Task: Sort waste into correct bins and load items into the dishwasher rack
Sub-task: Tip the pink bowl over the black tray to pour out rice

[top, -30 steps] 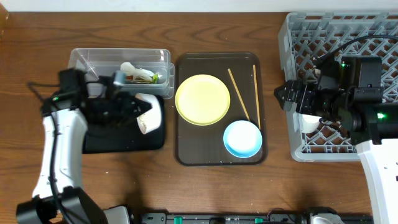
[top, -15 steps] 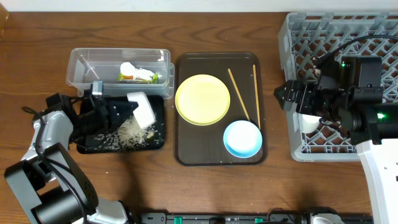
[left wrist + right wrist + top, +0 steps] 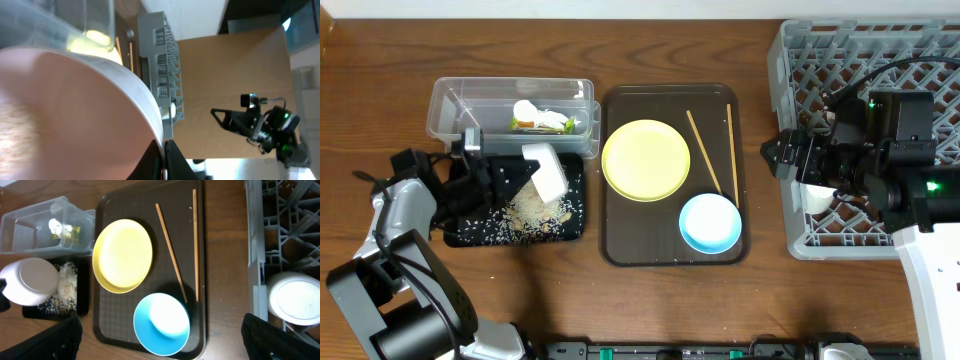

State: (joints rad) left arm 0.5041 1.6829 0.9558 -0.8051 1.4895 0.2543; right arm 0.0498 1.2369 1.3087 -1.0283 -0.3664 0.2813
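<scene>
Left wrist view partly filled by white bowl (image 3: 548, 172). Left fingers (image 3: 176, 165) pinch its rim, tipped over rice (image 3: 525, 208) on black tray (image 3: 570, 232). Right fingers (image 3: 282, 342) spread, beside rack (image 3: 840, 248).

Bare table (image 3: 670, 305) lies open nearest me; the clear tub (image 3: 445, 105) hems the black tray's (image 3: 575, 230) far side, my white bowl (image 3: 548, 175) overhanging it.

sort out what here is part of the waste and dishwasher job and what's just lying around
Job: white bowl, rice, wrapper, white scrap, clear tub, black tray, yellow plate, blue bowl, chopsticks, white cup, rack.
Just there: brown tray, table.
</scene>
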